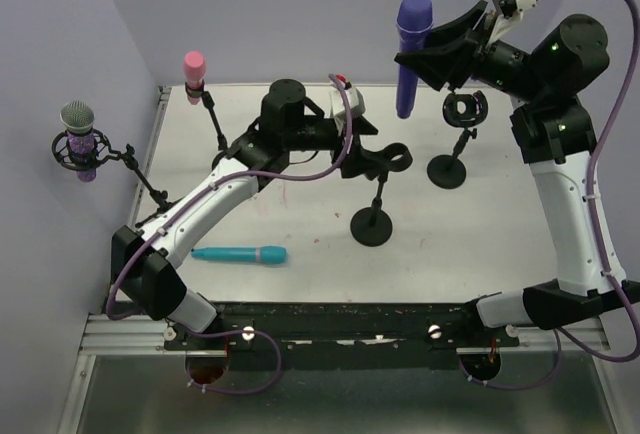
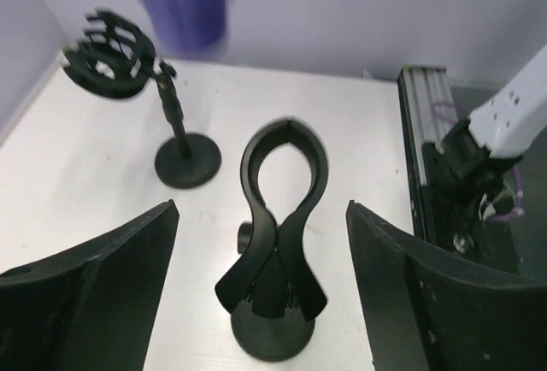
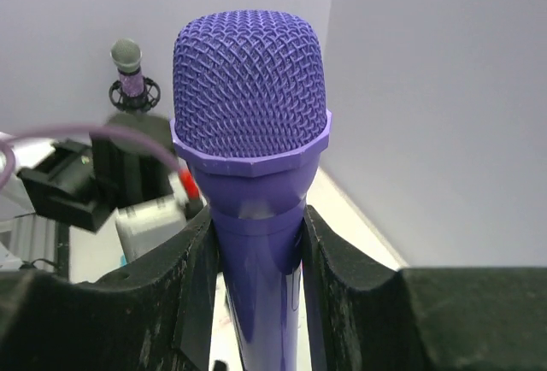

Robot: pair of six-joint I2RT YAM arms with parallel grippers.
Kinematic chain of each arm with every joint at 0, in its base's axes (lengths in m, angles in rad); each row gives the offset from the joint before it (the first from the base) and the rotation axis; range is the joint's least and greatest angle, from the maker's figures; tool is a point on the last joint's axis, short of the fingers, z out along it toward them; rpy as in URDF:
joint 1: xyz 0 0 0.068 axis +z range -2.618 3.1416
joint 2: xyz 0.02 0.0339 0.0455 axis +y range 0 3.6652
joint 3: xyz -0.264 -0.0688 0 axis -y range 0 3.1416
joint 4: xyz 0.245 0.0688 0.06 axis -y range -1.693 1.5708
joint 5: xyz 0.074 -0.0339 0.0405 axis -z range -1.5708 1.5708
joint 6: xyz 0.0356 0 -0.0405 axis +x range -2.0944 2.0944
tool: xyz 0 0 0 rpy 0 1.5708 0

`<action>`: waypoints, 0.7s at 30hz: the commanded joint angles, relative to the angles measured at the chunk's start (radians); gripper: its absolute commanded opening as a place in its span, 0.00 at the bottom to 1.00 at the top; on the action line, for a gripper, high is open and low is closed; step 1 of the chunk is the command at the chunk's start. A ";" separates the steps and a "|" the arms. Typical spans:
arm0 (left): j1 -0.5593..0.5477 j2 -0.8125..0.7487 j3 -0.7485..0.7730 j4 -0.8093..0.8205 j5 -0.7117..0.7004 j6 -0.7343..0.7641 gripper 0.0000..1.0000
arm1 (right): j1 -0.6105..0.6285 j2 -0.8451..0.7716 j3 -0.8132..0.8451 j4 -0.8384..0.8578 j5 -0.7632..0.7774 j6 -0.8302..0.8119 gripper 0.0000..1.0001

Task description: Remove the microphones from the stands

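Observation:
My right gripper [image 1: 432, 54] is shut on the purple microphone [image 1: 412, 49], holding it upright in the air above the back of the table. In the right wrist view the purple microphone [image 3: 252, 132] stands between the pads [image 3: 184, 277], mesh head up. Just below and to its right is an empty ring-mount stand [image 1: 465, 109]. My left gripper [image 1: 385, 159] is open around the clip of a second empty stand [image 1: 372, 224]. In the left wrist view that clip stand [image 2: 278, 217] rises between the wide-apart fingers [image 2: 128, 260] without touching them.
A teal microphone [image 1: 240, 254] lies on the table at the front left. A pink microphone [image 1: 194, 69] sits on a stand at the back left. A grey-headed microphone [image 1: 78, 134] hangs in a shock mount beyond the table's left edge.

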 commanded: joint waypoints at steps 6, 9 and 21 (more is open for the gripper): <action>0.001 -0.063 0.200 -0.001 -0.034 -0.253 0.91 | -0.001 -0.058 -0.273 0.247 -0.047 0.281 0.01; 0.000 -0.052 0.201 0.010 -0.016 -0.311 0.91 | -0.001 -0.059 -0.302 0.292 -0.073 0.324 0.01; -0.002 0.003 0.248 0.045 -0.099 -0.330 0.90 | 0.000 -0.069 -0.341 0.347 -0.133 0.436 0.01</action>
